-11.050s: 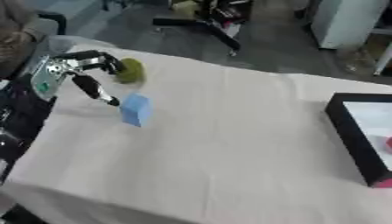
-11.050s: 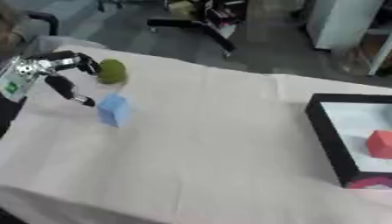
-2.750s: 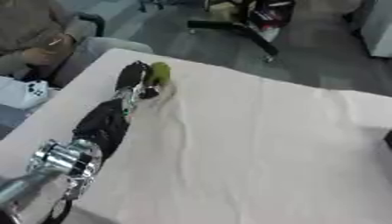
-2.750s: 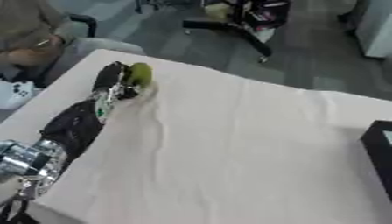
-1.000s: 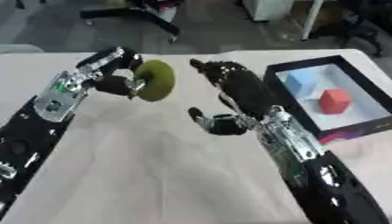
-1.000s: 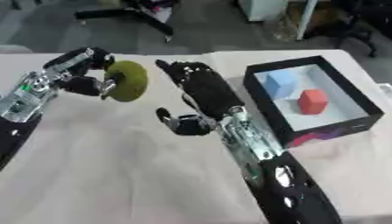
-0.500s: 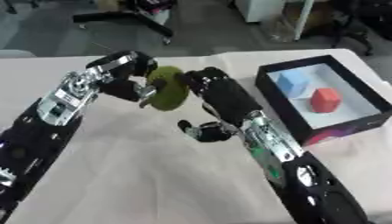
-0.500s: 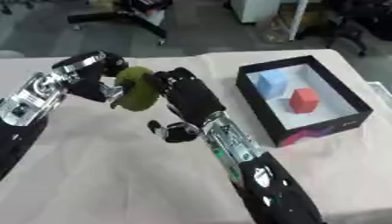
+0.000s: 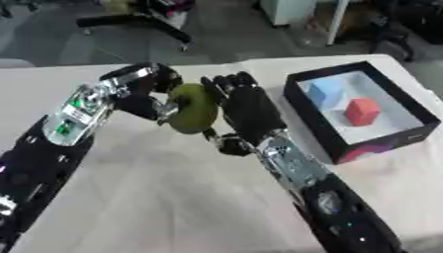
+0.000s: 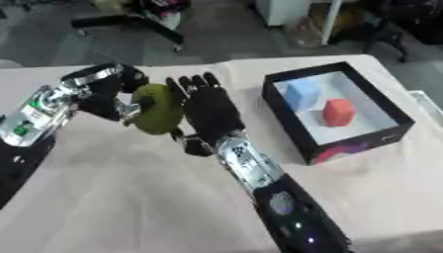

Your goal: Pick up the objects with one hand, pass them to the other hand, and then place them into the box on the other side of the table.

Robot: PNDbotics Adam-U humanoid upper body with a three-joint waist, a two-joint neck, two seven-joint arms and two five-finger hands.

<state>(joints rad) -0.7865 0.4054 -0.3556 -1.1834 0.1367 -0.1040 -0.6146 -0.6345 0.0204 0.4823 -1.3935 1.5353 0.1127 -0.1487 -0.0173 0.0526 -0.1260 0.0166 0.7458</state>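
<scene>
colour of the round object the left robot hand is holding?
Olive green, clearest in the left eye view.

Evenly lit from overhead, soft and rather flat, with only faint shadows on the pale desk. Blurred throughout, most of all along the black arms and the dim floor beyond. Small glints on silver joints; no harsh glare.

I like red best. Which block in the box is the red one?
The red cube in the black box is nearer the robot; the light blue block sits farther back.
</scene>
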